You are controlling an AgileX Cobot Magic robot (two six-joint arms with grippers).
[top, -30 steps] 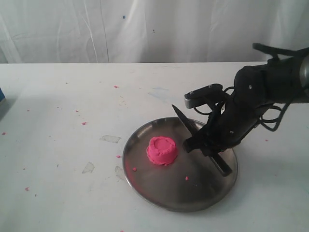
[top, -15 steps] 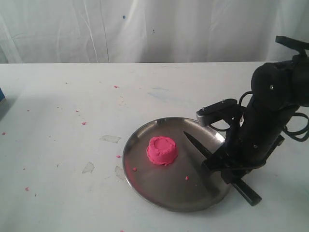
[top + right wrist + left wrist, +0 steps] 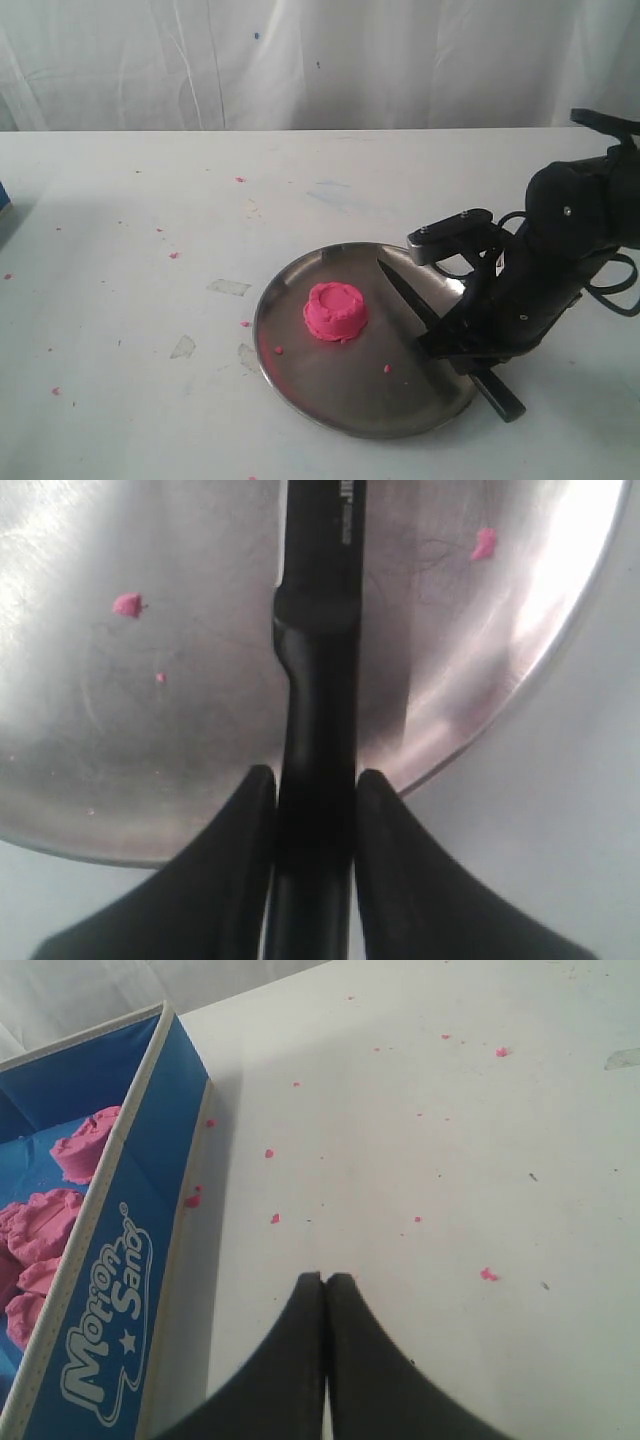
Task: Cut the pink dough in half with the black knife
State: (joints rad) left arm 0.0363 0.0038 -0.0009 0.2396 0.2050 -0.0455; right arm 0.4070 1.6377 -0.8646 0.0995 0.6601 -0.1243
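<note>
The pink dough (image 3: 336, 310) is one round dimpled mound left of centre on the steel plate (image 3: 330, 400). My right gripper (image 3: 462, 352) is shut on the handle of the black knife (image 3: 410, 299), over the plate's right rim. The blade points up and left across the plate and ends to the right of the dough, apart from it. From the right wrist, the knife (image 3: 318, 640) runs out between the gripper (image 3: 316, 780) fingers above the plate (image 3: 150, 780). My left gripper (image 3: 325, 1278) is shut on nothing above the bare white table, out of the exterior view.
A blue sand box (image 3: 130, 1250) holding pink dough lumps (image 3: 45, 1220) stands beside the left gripper. Pink crumbs (image 3: 386, 369) dot the plate and the white table (image 3: 150, 230). Tape scraps (image 3: 228, 287) lie left of the plate. A white curtain backs the table.
The right arm drew back to the right with the knife. The blade went from above the plate's far rim to over its right side. The dough has not moved.
</note>
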